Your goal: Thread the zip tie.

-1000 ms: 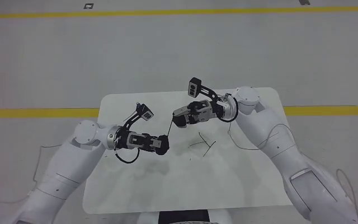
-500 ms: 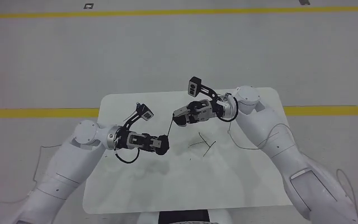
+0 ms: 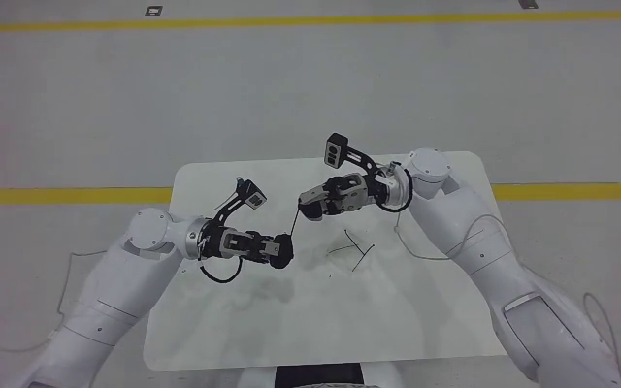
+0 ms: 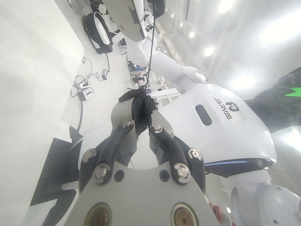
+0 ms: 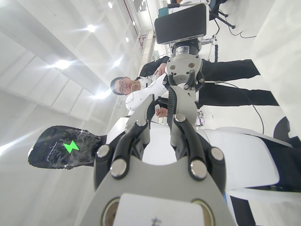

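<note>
A thin black zip tie (image 3: 294, 221) stands in the air above the white table (image 3: 243, 320), running straight between my two grippers. My left gripper (image 3: 281, 254) holds its lower end. In the left wrist view this gripper (image 4: 141, 97) is shut on the tie's head, and the strap (image 4: 150, 48) rises from it toward the right gripper's fingers (image 4: 122, 5). My right gripper (image 3: 307, 206) sits at the strap's upper tip. In the right wrist view its fingertips (image 5: 160, 99) stand apart with a visible gap, and the strap does not show between them.
Several loose black zip ties (image 3: 354, 247) lie on the table just right of the grippers. The table's front half and left side are bare. A person stands behind the left arm in the right wrist view, clear of the tie.
</note>
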You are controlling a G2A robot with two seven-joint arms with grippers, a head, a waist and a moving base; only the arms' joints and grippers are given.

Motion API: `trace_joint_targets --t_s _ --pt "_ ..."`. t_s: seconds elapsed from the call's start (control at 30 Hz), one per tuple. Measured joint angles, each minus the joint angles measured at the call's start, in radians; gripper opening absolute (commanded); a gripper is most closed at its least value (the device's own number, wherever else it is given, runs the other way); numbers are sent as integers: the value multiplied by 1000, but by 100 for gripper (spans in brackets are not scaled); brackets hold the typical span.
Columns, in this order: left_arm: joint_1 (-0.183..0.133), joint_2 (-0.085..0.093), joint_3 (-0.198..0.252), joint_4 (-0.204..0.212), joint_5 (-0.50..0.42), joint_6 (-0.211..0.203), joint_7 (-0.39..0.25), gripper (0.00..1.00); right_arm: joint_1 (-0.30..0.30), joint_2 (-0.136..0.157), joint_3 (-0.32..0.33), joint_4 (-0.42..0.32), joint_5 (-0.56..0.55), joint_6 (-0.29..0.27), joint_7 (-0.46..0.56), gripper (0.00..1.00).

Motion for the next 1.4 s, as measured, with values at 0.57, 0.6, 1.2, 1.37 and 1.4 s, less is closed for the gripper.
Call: trace_joint_targets --t_s 0.57,0.6,1.2,1.37,1.4 --pt "0 0 0 0 0 0 0 0 6 -5 -4 4 8 -7 0 12" --pt "0 0 0 0 0 0 0 0 6 -5 -3 6 6 -7 0 12" --pt "0 0 0 0 0 0 0 0 3 -14 8 13 -8 -9 -7 0" --pt "0 0 0 0 0 0 0 66 -1 -13 18 10 -16 -13 -9 0" --pt "0 0 0 0 0 0 0 100 -2 -12 21 9 -19 -13 -9 0"
